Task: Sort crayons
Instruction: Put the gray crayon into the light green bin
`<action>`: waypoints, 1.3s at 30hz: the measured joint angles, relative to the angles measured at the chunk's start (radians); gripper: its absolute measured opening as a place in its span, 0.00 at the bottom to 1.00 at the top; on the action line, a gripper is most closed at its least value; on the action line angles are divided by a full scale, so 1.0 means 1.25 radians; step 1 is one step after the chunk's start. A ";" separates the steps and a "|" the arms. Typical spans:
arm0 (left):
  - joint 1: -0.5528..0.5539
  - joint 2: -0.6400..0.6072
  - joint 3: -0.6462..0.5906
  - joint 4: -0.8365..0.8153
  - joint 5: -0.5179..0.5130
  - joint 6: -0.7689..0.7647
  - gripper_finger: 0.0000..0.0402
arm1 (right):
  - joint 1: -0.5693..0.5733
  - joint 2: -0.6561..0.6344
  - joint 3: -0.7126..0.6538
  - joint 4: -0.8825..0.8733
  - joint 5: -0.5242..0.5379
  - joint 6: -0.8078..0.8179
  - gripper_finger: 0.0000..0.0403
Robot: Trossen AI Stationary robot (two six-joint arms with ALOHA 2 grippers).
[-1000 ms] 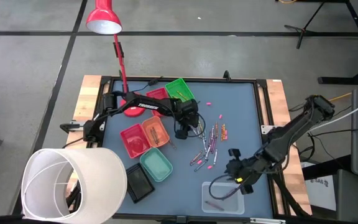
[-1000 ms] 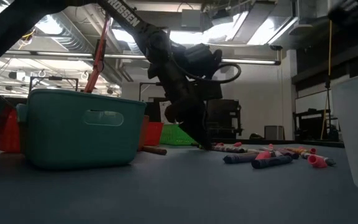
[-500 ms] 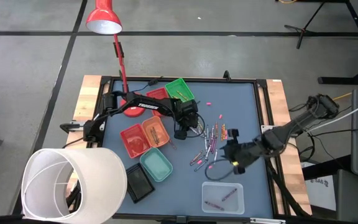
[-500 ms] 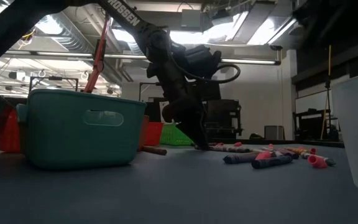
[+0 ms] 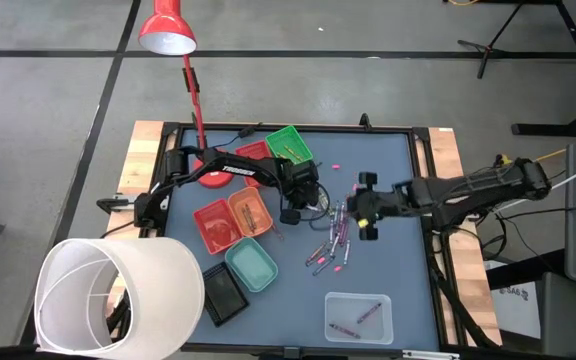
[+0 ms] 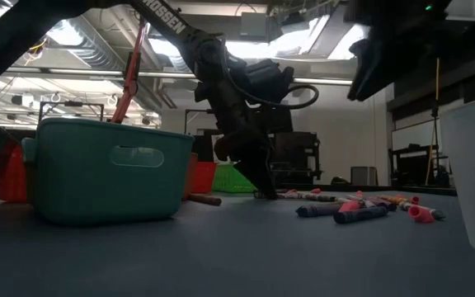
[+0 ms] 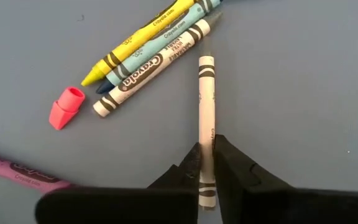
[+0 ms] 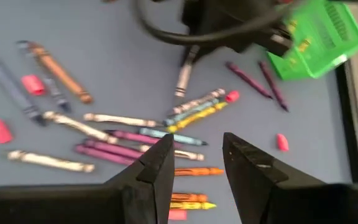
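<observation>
Loose crayons (image 5: pixel 333 238) in mixed colours lie scattered on the blue table top. My left gripper (image 5: pixel 305 207) stands at the left edge of the scatter, pointing down, shut on a white crayon (image 7: pixel 206 99); the low view shows its tips (image 6: pixel 264 190) at the table surface. My right gripper (image 5: pixel 366 207) hovers open above the right side of the scatter, and its fingers (image 8: pixel 194 165) hold nothing. A yellow, a blue and a white crayon (image 7: pixel 151 53) lie side by side just beyond the held one. My left gripper pinches the white crayon between its two fingers (image 7: pixel 232 158), on the long sides near one end (image 7: pixel 207 138). The fingers come from above, pointing down, one on each side of the stick. The crayon lies flat on the table.
Small trays stand left of the scatter: green (image 5: pixel 290 144), red (image 5: pixel 214 225), orange (image 5: pixel 250 209), teal (image 5: pixel 253 265), black (image 5: pixel 224 293). A clear tray (image 5: pixel 360 316) with a few crayons sits at the near edge. A red lamp (image 5: pixel 168 30) and a large white cylinder (image 5: pixel 118 295) stand at the left.
My left gripper has shut on the white crayon while staying in place. My right gripper has moved from the clear tray at the near edge toward the far side and left, and now hangs over the scattered crayons, still open.
</observation>
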 joint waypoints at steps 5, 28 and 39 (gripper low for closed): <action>0.000 0.000 -0.001 0.000 -0.002 -0.001 0.01 | -0.083 0.000 0.000 0.000 -0.046 -0.015 0.33; -0.006 -0.185 -0.005 -0.206 0.009 -0.043 0.01 | -0.208 0.001 -0.001 0.002 -0.158 -0.096 0.33; -0.043 -0.279 -0.005 -0.441 0.008 -0.092 0.01 | -0.207 0.001 -0.001 0.004 -0.181 -0.096 0.33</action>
